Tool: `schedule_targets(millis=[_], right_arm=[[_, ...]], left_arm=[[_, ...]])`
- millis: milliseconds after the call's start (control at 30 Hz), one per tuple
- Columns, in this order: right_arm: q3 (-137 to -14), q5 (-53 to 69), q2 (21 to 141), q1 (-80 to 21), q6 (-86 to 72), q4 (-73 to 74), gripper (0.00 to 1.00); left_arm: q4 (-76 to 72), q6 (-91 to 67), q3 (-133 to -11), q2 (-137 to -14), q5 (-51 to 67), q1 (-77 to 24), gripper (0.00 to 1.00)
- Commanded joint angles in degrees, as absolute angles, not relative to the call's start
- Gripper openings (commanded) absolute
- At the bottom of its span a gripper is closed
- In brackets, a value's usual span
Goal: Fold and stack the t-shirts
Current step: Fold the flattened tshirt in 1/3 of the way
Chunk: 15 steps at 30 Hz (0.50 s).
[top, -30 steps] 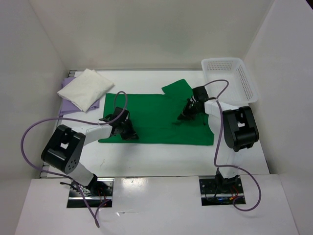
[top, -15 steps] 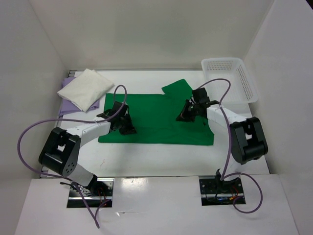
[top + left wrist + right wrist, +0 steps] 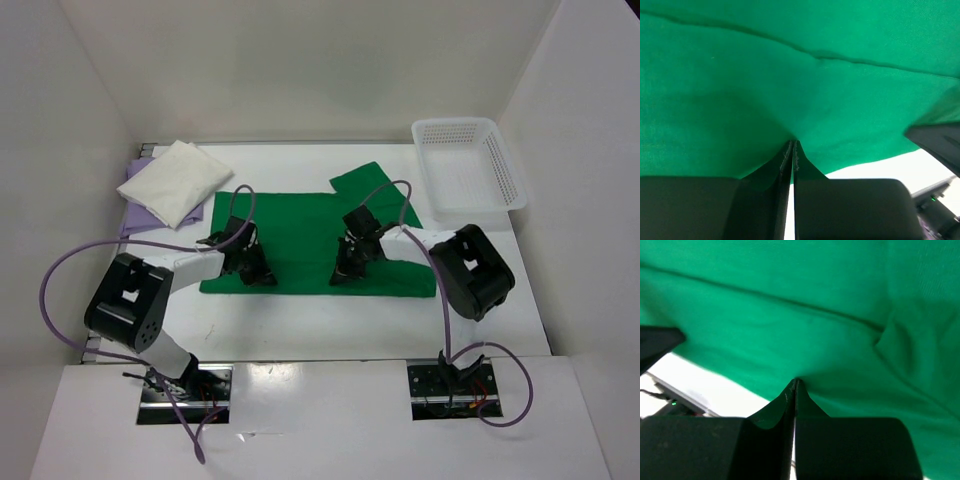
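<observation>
White table [image 3: 300, 315], soft green shirt [image 3: 300, 230] flat in the middle, folded cream shirt [image 3: 175, 180] on purple shirt [image 3: 135, 220] at back left, wrist views alone show left gripper [image 3: 792, 145] and right gripper [image 3: 794, 382] pinching the green shirt

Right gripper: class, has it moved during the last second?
Yes. The right gripper, shut on the green t-shirt, shifted left and nearer the table's front, away from the white basket.
</observation>
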<state>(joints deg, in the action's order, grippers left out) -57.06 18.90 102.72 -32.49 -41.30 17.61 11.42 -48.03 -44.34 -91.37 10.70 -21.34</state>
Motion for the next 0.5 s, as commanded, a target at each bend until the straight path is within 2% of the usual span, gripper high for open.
schedule_targets(millis=[0, 167, 400, 467], right_arm=[[-58.0, 16.9, 104.0, -34.2, -41.8, 15.6, 0.00], [-53.7, 16.9, 102.8, -36.6, -41.8, 15.8, 0.00], [-51.8, 19.7, 96.9, -37.1, -42.9, 19.9, 0.00], [-54.1, 18.9, 96.1, -37.1, -41.8, 21.4, 0.07]], left_arm=[[15.8, -48.4, -38.7, -90.4, 12.2, -20.6, 0.09], [19.2, -49.0, -32.0, -83.4, 13.8, -16.2, 0.09], [23.6, -49.7, -32.2, -76.7, 14.4, -15.5, 0.09], [23.6, -48.2, -36.2, -76.7, 14.9, -14.1, 0.14]])
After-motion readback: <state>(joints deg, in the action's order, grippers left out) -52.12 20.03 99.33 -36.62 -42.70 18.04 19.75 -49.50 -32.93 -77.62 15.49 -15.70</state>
